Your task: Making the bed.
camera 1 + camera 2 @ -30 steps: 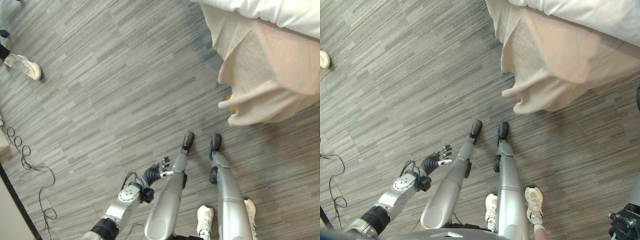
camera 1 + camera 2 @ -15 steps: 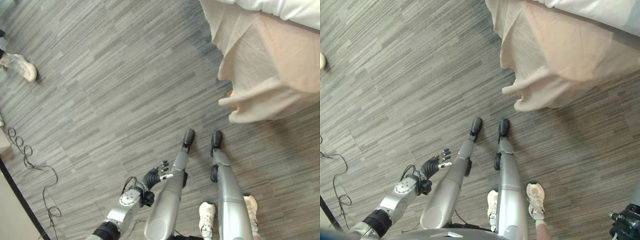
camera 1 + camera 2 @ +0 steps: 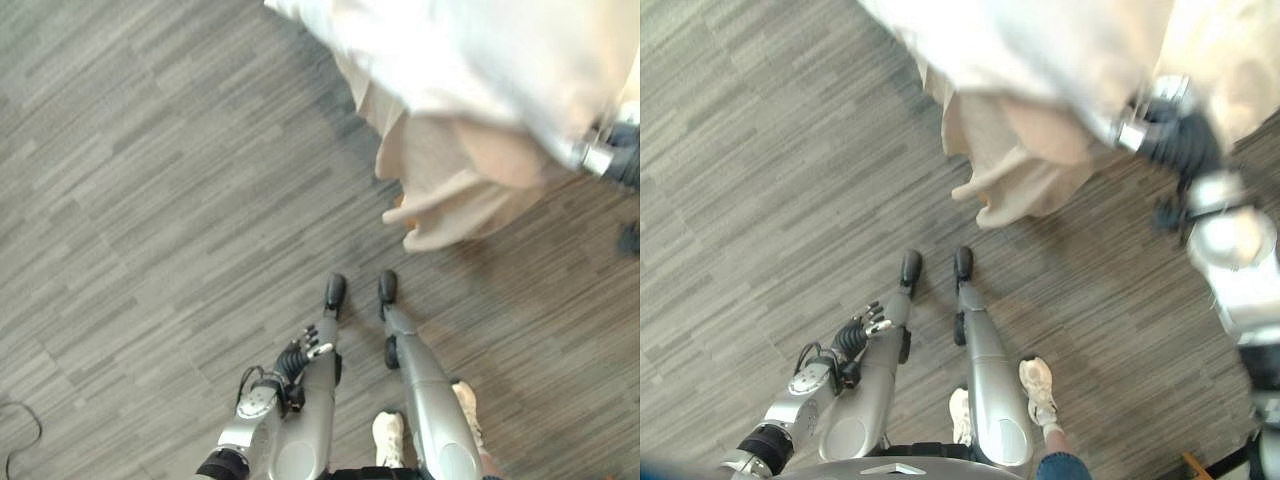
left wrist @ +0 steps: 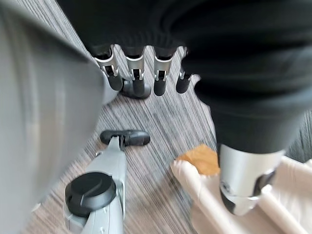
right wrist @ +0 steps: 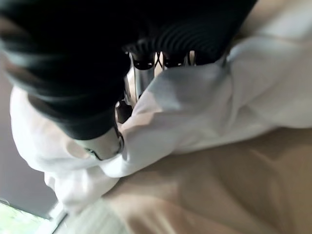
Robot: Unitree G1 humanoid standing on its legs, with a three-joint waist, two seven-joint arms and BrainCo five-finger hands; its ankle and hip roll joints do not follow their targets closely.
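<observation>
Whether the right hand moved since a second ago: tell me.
Yes: the right hand, earlier about as high but a short way off, now reaches the white duvet.

Right hand (image 5: pixel 105 141) fingers buried under white duvet (image 5: pixel 204 107).

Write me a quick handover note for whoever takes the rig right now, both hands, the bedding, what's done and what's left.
Left hand: open, idle, hanging low beside the robot over the grey floor.
Right hand: at the bed edge, fingers curled into the white duvet, gripping a fold.
Bedding: the duvet lies over the bed corner; the beige sheet hangs below it, bunched, reaching the floor.
Done: duvet grasped.
Left: pull the duvet straight and tidy the sheet; bed looks unmade.
A person's shoes are close behind the robot.
</observation>
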